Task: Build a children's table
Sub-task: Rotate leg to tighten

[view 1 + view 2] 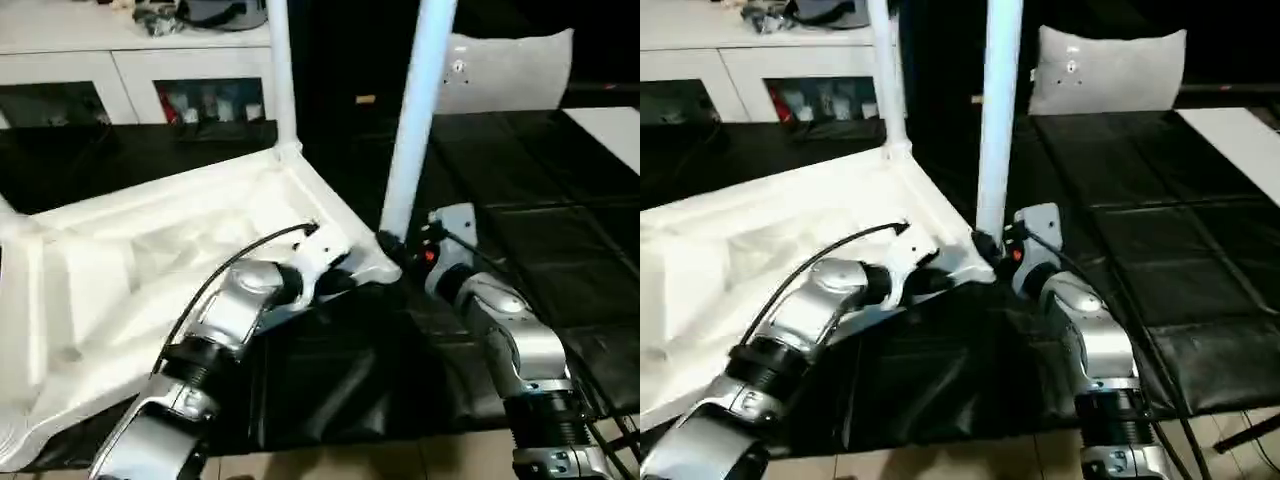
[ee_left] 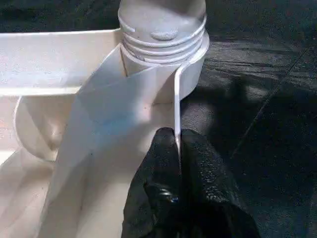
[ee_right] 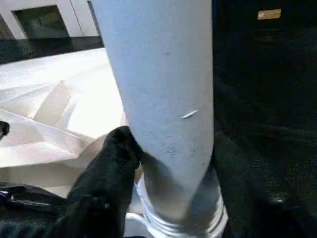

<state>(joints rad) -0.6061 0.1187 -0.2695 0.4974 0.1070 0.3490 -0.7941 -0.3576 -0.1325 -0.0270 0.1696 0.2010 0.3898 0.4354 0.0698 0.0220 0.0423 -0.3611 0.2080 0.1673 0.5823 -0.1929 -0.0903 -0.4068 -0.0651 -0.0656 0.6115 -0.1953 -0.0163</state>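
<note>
White tabletop, right pincer probably gripping leg

White tabletop, white legs, black fingers, grey cushion

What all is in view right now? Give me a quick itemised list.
tabletop: 1, white, upside down on the black mat
legs: 3, white, upright in corner sockets, far, near and at the left edge
mat: 1, black, under everything
cushion: 1, grey, behind the mat
cabinet: 1, white, back left
left gripper: 1, black, shut on the tabletop's rim by the near socket
right gripper: 1, black, clasping the near leg's base
</note>
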